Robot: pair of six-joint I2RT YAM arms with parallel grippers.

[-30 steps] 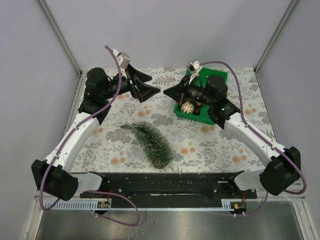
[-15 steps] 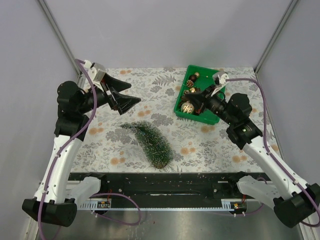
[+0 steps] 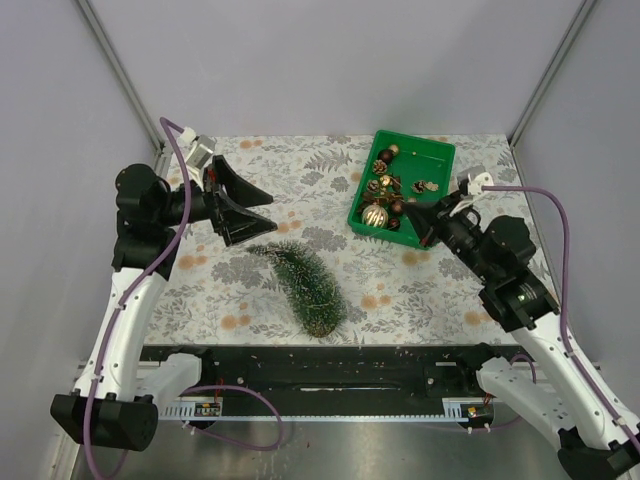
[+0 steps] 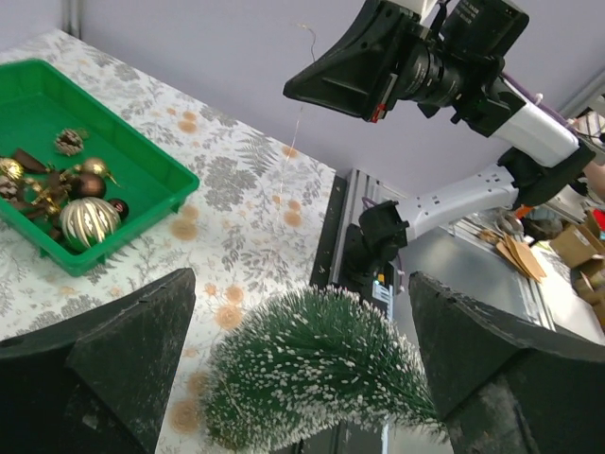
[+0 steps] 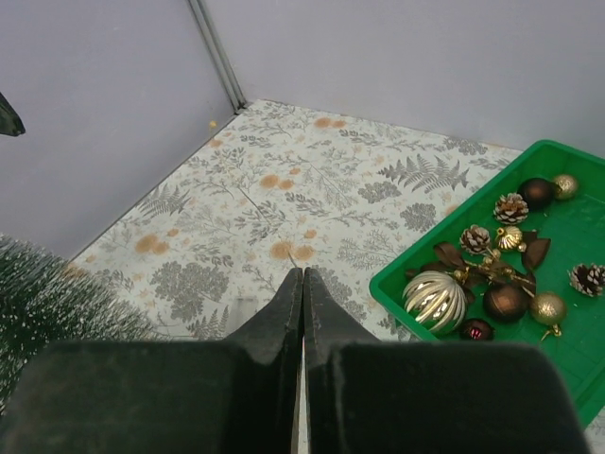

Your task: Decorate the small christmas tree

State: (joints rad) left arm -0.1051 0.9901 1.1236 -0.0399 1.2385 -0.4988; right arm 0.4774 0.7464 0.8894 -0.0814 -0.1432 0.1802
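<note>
TOP VIEW: I see the bristly, dark green small christmas tree (image 3: pixel 305 285) standing upright on the floral cloth (image 3: pixel 300 160), my left gripper (image 3: pixel 268 212) spread wide beside its tip | LEFT WRIST: frosted bristles show between the parted fingers (image 4: pixel 104 369) | RIGHT WRIST: my right gripper (image 5: pixel 302 284) is clenched tight, near the green plastic bin (image 5: pixel 548 364).

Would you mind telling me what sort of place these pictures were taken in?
Probably an enclosed test booth in a robotics lab: plain lilac wall panels set in aluminium frame posts, a black mounting rail along the near edge, and a floral tablecloth over the table.
</note>
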